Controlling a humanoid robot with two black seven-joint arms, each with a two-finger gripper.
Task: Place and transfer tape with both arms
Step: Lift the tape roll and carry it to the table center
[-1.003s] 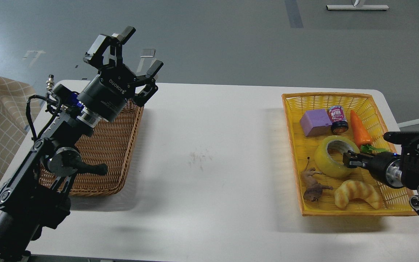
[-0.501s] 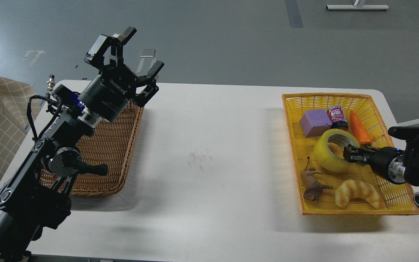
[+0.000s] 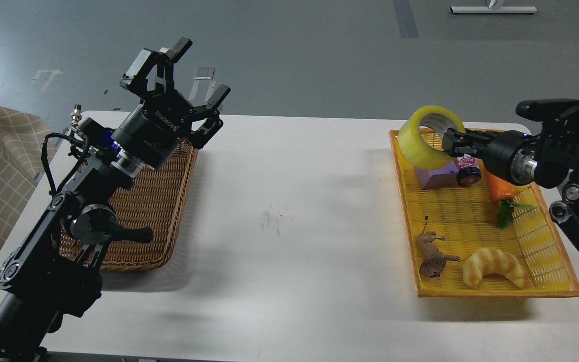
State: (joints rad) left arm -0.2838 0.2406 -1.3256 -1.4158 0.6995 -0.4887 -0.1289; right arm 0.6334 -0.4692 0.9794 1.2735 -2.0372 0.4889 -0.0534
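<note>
Tape, a yellow translucent roll with a pale core, hangs in the air above the far left corner of the yellow basket, tilted so its open core faces up and toward the camera. Clamped on its wall is the right gripper, one finger inside the core and one outside; the right arm reaches in almost level from the right edge, pointing left. Below the roll, inside the yellow basket, lie a purple block, a small jar, a carrot, an animal figure and a croissant toy. Far left of the yellow basket, the left arm slants upward over a brown wicker basket, the left gripper raised with its fingers spread wide and holding nothing.
</note>
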